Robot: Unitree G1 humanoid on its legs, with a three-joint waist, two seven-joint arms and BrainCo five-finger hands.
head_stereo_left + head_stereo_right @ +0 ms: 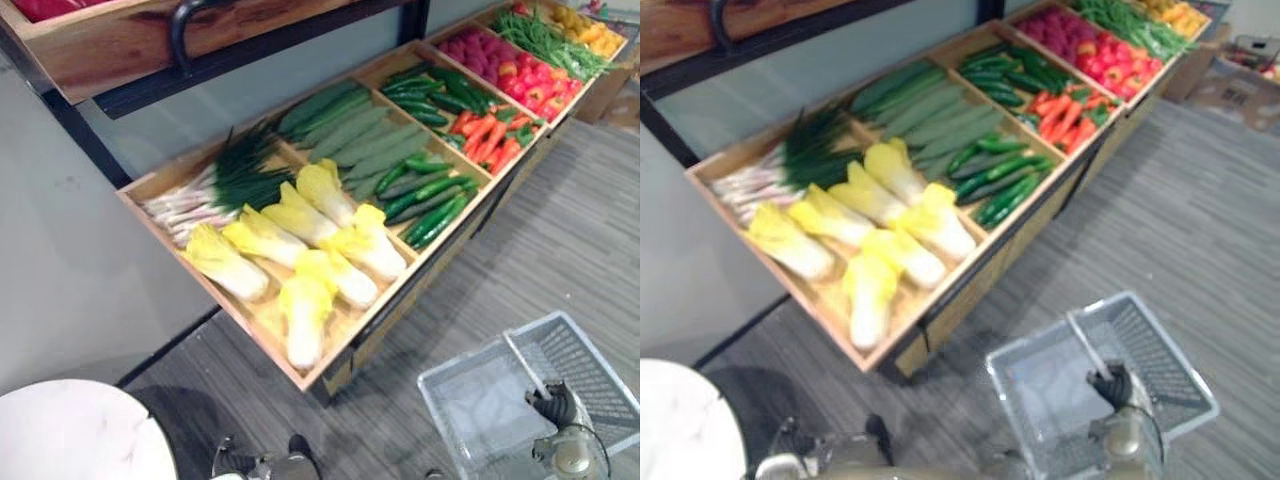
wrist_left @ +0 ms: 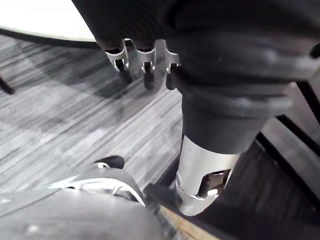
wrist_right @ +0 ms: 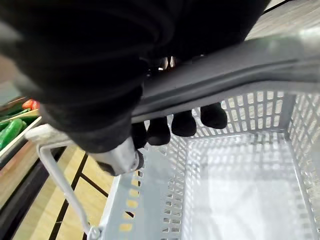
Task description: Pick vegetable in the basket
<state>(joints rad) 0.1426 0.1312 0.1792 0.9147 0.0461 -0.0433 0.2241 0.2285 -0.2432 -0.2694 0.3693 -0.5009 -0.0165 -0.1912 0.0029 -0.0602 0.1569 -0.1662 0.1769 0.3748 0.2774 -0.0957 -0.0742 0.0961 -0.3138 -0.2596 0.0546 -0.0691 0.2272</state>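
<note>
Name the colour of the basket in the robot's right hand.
The basket is pale grey; the right eye view shows it best.

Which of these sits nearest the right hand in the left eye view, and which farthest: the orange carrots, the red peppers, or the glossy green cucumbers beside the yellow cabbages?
From the right hand, shut on the grey plastic basket, lower right:
1. Glossy green cucumbers, bin beside the yellow cabbages.
2. Orange carrots, next bin along.
3. Red peppers, farthest up the rack.
</note>
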